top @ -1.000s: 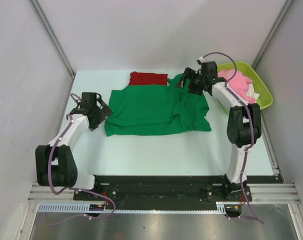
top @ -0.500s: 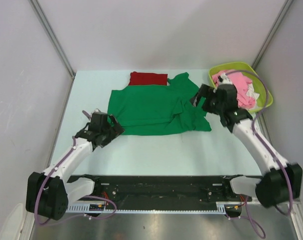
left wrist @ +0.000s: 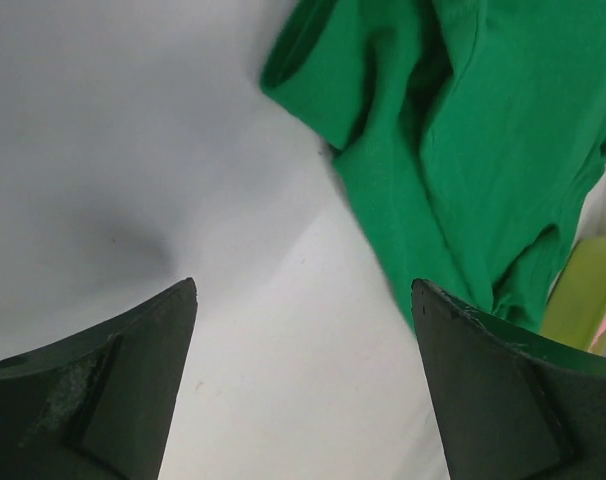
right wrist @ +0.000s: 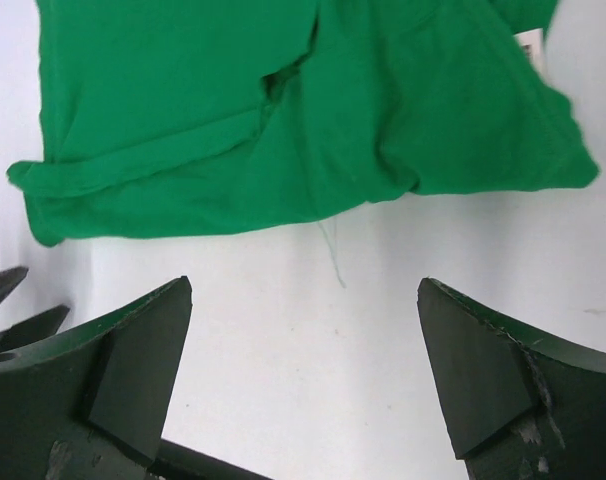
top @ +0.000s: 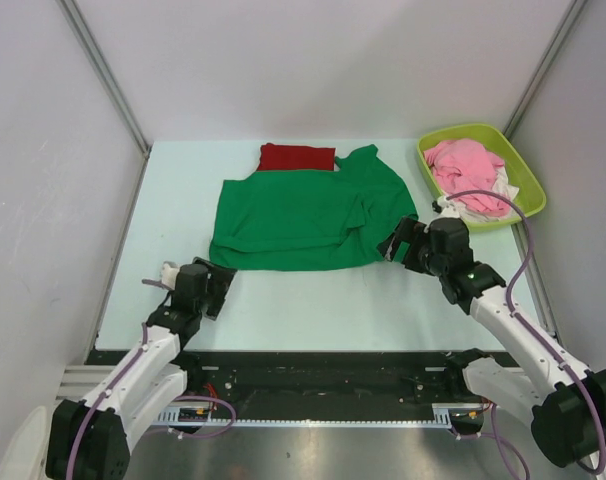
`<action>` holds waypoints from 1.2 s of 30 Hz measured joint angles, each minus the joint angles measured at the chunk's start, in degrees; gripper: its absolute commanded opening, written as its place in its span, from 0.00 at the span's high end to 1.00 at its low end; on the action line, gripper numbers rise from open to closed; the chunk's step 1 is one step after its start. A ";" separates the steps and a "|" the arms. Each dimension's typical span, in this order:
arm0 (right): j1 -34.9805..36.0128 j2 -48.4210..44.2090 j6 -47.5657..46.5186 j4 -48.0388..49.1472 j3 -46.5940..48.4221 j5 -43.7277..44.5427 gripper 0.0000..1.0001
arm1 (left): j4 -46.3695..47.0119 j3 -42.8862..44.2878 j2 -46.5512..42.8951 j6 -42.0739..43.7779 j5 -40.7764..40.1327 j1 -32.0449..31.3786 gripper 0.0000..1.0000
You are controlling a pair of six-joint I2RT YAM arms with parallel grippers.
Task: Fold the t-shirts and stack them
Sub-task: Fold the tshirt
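The bright green t-shirt (top: 308, 215) lies spread on the table, its sides folded inward and one sleeve pointing to the far right. The dark red t-shirt (top: 297, 157) sits folded behind it, touching its far edge. My left gripper (top: 215, 285) hovers open just off the green shirt's near-left corner. In the left wrist view the gripper (left wrist: 303, 290) holds nothing, with bare table between its fingers and the green shirt (left wrist: 463, 150) ahead. My right gripper (top: 393, 243) is open at the shirt's near-right corner. The right wrist view shows that gripper (right wrist: 303, 285) empty, the green hem (right wrist: 283, 130) ahead.
A lime-green basket (top: 528, 180) stands at the far right, holding a pink garment (top: 463, 165) and a white cloth (top: 488, 205). A loose green thread (right wrist: 333, 255) hangs from the shirt's hem. Grey walls close in the table's left, right and back.
Both arms have drawn back toward the near edge. The right gripper came from the shirt's far-right sleeve by the basket to its near-right corner. The left dropped from the left edge to the near-left corner.
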 measured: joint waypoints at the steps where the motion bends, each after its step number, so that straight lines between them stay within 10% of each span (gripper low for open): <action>1: 0.57 -0.17 0.00 0.24 -0.09 -0.22 0.00 | -0.13 -0.02 -0.02 -2.05 -1.05 0.00 0.19; 16: 2.80 -3.26 -1.05 2.01 -1.99 -3.41 0.00 | -0.26 1.77 10.47 -19.06 -8.20 0.72 0.44; 36: 1.09 -3.30 -3.98 4.85 -3.54 -8.90 0.00 | 2.80 10.27 25.57 -19.96 -11.17 4.17 0.41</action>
